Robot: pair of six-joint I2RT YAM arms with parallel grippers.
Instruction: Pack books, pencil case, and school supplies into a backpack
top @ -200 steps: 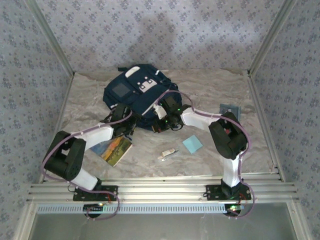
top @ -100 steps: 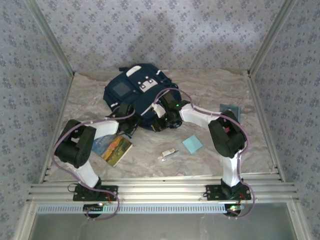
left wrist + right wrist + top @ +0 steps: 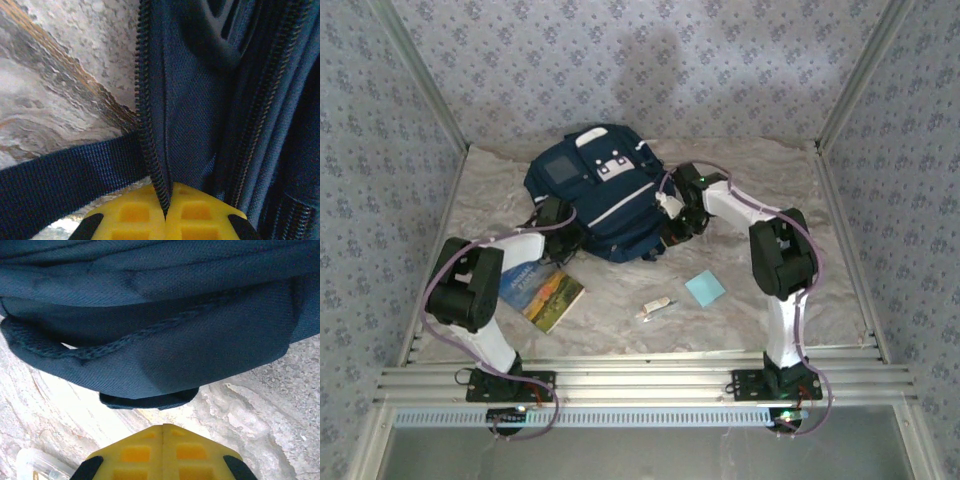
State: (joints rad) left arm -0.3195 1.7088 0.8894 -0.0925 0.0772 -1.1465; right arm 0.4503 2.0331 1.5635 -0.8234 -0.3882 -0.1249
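Note:
The navy backpack (image 3: 605, 200) lies at the back middle of the table, grey patch at its top left. My left gripper (image 3: 563, 220) is at its left side. In the left wrist view the yellow jaws (image 3: 166, 202) are shut on the backpack's (image 3: 200, 100) zipper edge (image 3: 150, 150). My right gripper (image 3: 673, 222) is at the bag's right lower edge. Its jaws (image 3: 163, 429) are shut with nothing between them, just short of the fabric (image 3: 175, 315). The book (image 3: 542, 292), the light-blue pad (image 3: 705, 289) and the white stick (image 3: 655, 308) lie on the table in front. The pencil case is hidden.
A dark strap (image 3: 65, 185) of the bag runs across the table beside my left jaws. The table has a flat, pale marbled top. Patterned walls (image 3: 380, 180) with metal posts close in the sides and back.
My left gripper has shut on the zipper edge. The right arm has swung from the bag's front to its right side. The backpack has shifted back and turned a little.

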